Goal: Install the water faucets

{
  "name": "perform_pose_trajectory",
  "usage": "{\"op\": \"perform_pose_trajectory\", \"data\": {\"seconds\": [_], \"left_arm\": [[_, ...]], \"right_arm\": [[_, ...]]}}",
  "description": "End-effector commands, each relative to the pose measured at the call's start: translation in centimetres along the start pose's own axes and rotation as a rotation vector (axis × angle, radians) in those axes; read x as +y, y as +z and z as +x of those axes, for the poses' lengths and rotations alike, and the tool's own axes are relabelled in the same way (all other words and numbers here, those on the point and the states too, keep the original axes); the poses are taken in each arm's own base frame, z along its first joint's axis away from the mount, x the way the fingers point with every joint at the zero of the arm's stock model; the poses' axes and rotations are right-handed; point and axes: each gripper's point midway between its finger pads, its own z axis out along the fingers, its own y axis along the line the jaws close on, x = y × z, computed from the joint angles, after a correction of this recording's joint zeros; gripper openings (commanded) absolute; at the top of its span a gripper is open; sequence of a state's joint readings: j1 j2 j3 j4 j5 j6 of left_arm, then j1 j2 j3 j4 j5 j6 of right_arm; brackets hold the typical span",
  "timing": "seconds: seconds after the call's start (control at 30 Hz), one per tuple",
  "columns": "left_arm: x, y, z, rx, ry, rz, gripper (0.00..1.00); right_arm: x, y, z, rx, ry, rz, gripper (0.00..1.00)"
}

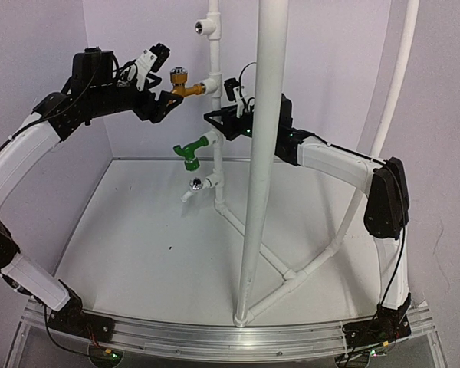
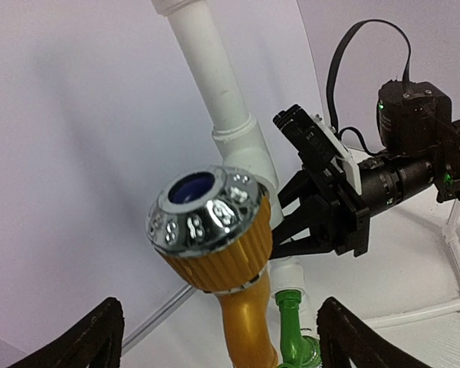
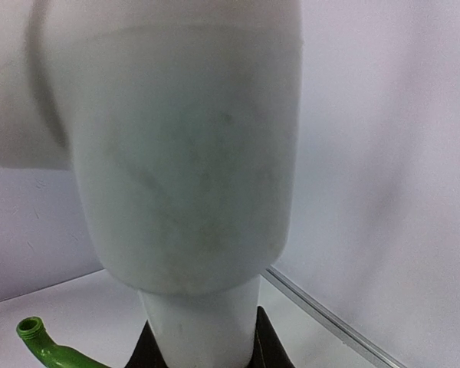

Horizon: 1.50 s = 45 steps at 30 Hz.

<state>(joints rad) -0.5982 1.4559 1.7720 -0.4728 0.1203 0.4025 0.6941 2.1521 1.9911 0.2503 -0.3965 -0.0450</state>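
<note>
The brass-gold faucet (image 1: 181,83) is set sideways in a white tee (image 1: 211,83) on the upright pipe (image 1: 214,107). Its chrome-topped knob (image 2: 205,211) stands near the middle of the left wrist view. My left gripper (image 1: 165,80) is open, its two black fingers (image 2: 92,341) wide on either side of the gold faucet's body (image 2: 249,314) and apart from it. The green faucet (image 1: 190,152) sits in a lower tee; it also shows in the left wrist view (image 2: 291,330) and the right wrist view (image 3: 50,349). My right gripper (image 1: 217,123) is shut on the upright pipe (image 3: 199,322), just below a tee (image 3: 184,146).
A thick white pole (image 1: 262,153) stands in front of the right arm. An open tee sits at the top (image 1: 203,27) and a white faucet low down (image 1: 198,184) on the pipe. Slanted base pipes (image 1: 291,274) run across the white floor. Purple walls close in all round.
</note>
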Motion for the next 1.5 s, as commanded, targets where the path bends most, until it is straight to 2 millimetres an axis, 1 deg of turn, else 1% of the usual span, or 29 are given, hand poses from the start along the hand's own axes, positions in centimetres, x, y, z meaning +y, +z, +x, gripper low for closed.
{"op": "perform_pose_trajectory", "data": {"seconds": [0.0, 0.17, 0.3, 0.37, 0.43, 0.53, 0.67, 0.77, 0.8, 0.9, 0.97, 1.07, 1.1, 1.13, 1.2, 1.23, 1.3, 1.43, 1.47], "left_arm": [[0.7, 0.0, -3.0, -0.074, 0.085, -0.013, 0.81], [0.1, 1.2, -2.9, -0.072, 0.039, 0.031, 0.77], [-0.3, 2.0, -2.3, -0.049, 0.024, 0.057, 0.70], [-0.3, 2.4, -2.3, -0.051, 0.017, 0.061, 0.66], [-0.3, 2.6, -2.6, -0.060, 0.008, 0.067, 0.59], [-0.5, 2.8, -3.0, -0.076, -0.010, 0.088, 0.46], [-0.8, 2.8, -3.6, -0.102, -0.024, 0.111, 0.39], [-0.9, 2.9, -3.5, -0.107, -0.027, 0.112, 0.30], [-1.0, 3.0, -3.2, -0.103, -0.028, 0.112, 0.25], [-1.1, 3.1, -2.5, -0.108, -0.044, 0.106, 0.05], [-1.3, 3.0, -2.0, -0.123, -0.061, 0.098, 0.00], [-1.5, 3.1, -0.6, -0.130, -0.066, 0.076, 0.00], [-1.9, 3.4, 0.6, -0.115, -0.065, 0.078, 0.00], [-2.0, 3.4, 1.0, -0.122, -0.061, 0.072, 0.00], [-2.4, 3.8, 2.5, -0.111, -0.054, 0.067, 0.00], [-2.4, 3.7, 2.6, -0.122, -0.049, 0.061, 0.00], [-2.6, 4.0, 3.5, -0.125, -0.048, 0.051, 0.00], [-2.6, 4.0, 3.5, -0.131, -0.014, 0.044, 0.00], [-2.5, 3.9, 3.0, -0.131, -0.004, 0.046, 0.00]], "right_arm": [[6.4, -1.5, -0.2, 0.084, 0.136, -0.238, 0.00], [6.5, -1.6, -0.4, 0.083, 0.128, -0.243, 0.00], [6.6, -1.7, -0.4, 0.083, 0.124, -0.250, 0.00], [6.7, -1.8, -0.4, 0.083, 0.124, -0.253, 0.00], [6.8, -1.8, -0.3, 0.084, 0.123, -0.259, 0.00], [6.9, -1.9, -0.4, 0.085, 0.122, -0.265, 0.00], [7.0, -2.0, -0.4, 0.086, 0.118, -0.272, 0.00], [7.0, -2.1, -0.3, 0.086, 0.118, -0.276, 0.00], [7.0, -2.1, -0.4, 0.085, 0.118, -0.278, 0.00], [6.9, -2.1, -0.3, 0.086, 0.120, -0.281, 0.00], [6.8, -2.1, -0.3, 0.087, 0.122, -0.281, 0.00], [6.7, -2.1, -0.1, 0.090, 0.125, -0.280, 0.00], [6.6, -2.1, -0.1, 0.090, 0.126, -0.278, 0.00], [6.5, -2.1, 0.0, 0.092, 0.128, -0.277, 0.00], [6.5, -2.0, 0.1, 0.094, 0.133, -0.278, 0.00], [6.5, -2.0, 0.1, 0.094, 0.133, -0.278, 0.00], [6.4, -1.9, 0.2, 0.095, 0.134, -0.279, 0.00], [6.5, -1.8, 0.2, 0.094, 0.136, -0.283, 0.00], [6.5, -1.8, 0.2, 0.094, 0.136, -0.283, 0.00]]}}
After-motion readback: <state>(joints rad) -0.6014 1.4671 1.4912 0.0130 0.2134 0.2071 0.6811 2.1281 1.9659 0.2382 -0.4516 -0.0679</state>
